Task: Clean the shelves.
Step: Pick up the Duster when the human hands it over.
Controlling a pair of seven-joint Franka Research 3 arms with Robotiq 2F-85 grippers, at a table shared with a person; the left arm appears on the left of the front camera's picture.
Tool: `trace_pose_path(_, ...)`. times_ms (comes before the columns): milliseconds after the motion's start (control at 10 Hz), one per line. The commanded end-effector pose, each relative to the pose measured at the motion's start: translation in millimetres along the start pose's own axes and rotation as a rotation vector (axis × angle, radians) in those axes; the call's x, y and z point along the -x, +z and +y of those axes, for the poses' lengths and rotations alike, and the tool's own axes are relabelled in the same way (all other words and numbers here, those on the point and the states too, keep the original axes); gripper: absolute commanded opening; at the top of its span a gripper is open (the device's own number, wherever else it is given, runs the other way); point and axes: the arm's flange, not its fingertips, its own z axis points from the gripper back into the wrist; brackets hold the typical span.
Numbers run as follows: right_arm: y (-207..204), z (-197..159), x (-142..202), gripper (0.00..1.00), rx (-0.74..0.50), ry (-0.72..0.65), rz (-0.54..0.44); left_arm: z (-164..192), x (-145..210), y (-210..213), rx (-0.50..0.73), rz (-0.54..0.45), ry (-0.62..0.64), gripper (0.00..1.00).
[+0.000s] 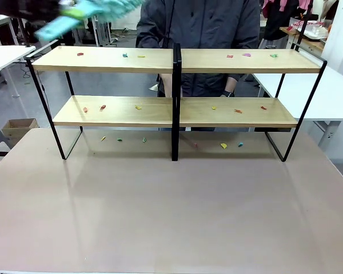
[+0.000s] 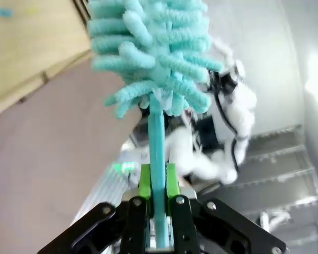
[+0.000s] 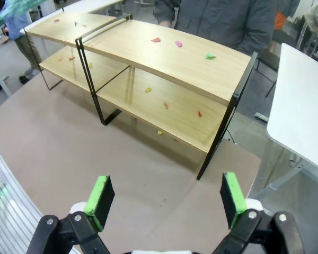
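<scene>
Gripping duster (image 2: 153, 58) handle tight in left hand (image 2: 158, 182), fluffy head beyond the fingertips. Holding right hand (image 3: 167, 193) released, empty. Shelves (image 1: 177, 60) below and ahead of left hand, littered with coloured scraps (image 1: 80, 54). Judged step: approaching for first sweep. Next: lower head onto nearest scraps, brush along.

Pretty plain workshop-type room: up front there's a big matte brownish-grey desk (image 1: 171, 217) with a soft sheen from even, shadowless light, and a grey floor (image 1: 11, 97) runs off behind it. A white table (image 1: 3, 57) sits off to the left and another white table (image 1: 334, 97) stands on the right on pale legs, each with a strip of floor between it and the desk. Down on the floor at the left is an open cardboard box (image 1: 20, 128), and farther back it's just more table legs and blurry clutter I can't really make out.
</scene>
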Motion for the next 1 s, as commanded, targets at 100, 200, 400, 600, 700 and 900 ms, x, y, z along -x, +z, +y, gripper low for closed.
trace_pose_path(100,0.5,-0.7,0.1,1.0,0.003,-0.001,-0.001,-19.2,67.5,150.6,-0.098,0.041,-0.102,0.0)
trace_pose_path(200,0.5,-0.7,0.1,1.0,0.003,-0.001,-0.001,-23.8,94.5,187.2,-0.12,0.01,-0.104,0.0)
trace_pose_path(400,0.5,-0.7,0.1,1.0,0.003,-0.001,-0.001,-19.6,139.6,251.8,-0.219,-0.096,-0.061,0.0)
trace_pose_path(600,0.5,-0.7,0.1,1.0,0.003,-0.001,-0.001,-4.3,173.4,294.9,-0.251,-0.187,0.022,0.0)
trace_pose_path(700,0.5,-0.7,0.1,1.0,0.003,-0.001,-0.001,5.8,187.0,309.8,-0.268,-0.267,0.072,0.0)
trace_pose_path(900,0.5,-0.7,0.1,1.0,0.003,-0.001,-0.001,16.0,199.7,316.4,-0.304,-0.301,0.116,0.0)
